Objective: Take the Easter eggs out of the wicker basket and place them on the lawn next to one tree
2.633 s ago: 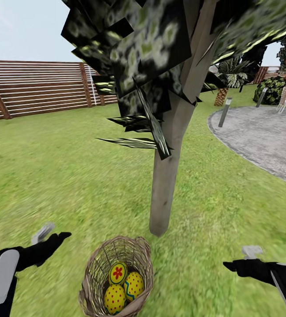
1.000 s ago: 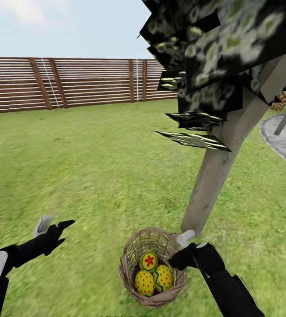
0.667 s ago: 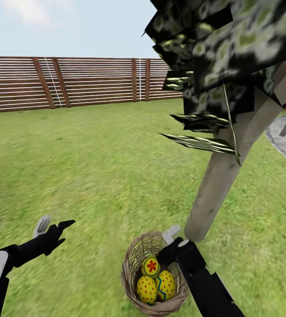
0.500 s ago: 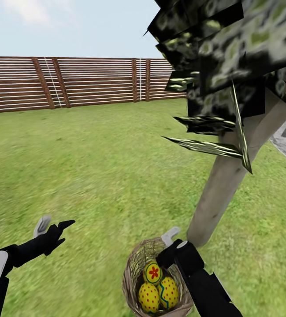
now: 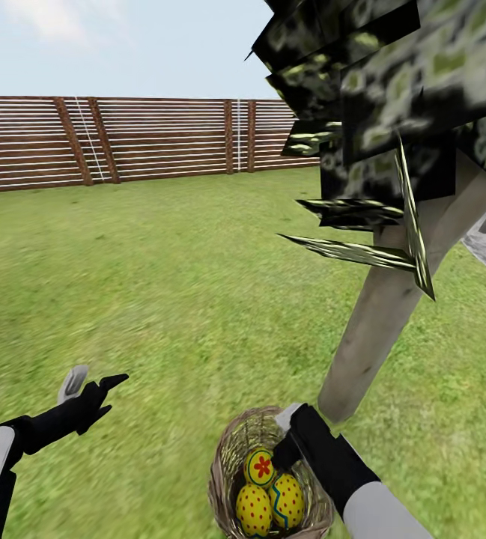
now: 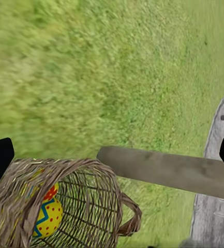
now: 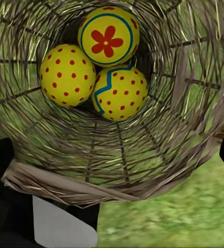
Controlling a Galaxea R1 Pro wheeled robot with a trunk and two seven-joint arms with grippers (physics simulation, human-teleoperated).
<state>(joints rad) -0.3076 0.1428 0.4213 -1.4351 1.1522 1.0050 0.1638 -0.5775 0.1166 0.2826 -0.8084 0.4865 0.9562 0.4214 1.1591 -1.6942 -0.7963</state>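
The round brown wicker basket [image 5: 269, 479] is sitting on the green lawn [image 5: 160, 299] beside the pale tree trunk [image 5: 381, 322], holding three yellow patterned eggs [image 7: 99, 64]. The right gripper [image 5: 286, 438] is hovering at its rim, jaw state unclear; the left gripper [image 5: 89, 385] is hanging released.

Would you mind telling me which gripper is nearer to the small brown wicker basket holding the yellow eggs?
The right gripper is nearer, reaching over the small brown wicker basket at its rim; the left gripper hovers above the grass well off to the basket's left.

Pretty clearly a backyard garden: wide green lawn [image 5: 160, 284], slatted wooden fence [image 5: 123, 142] along the far side, a tree [image 5: 377, 329] near right, and open sky above.
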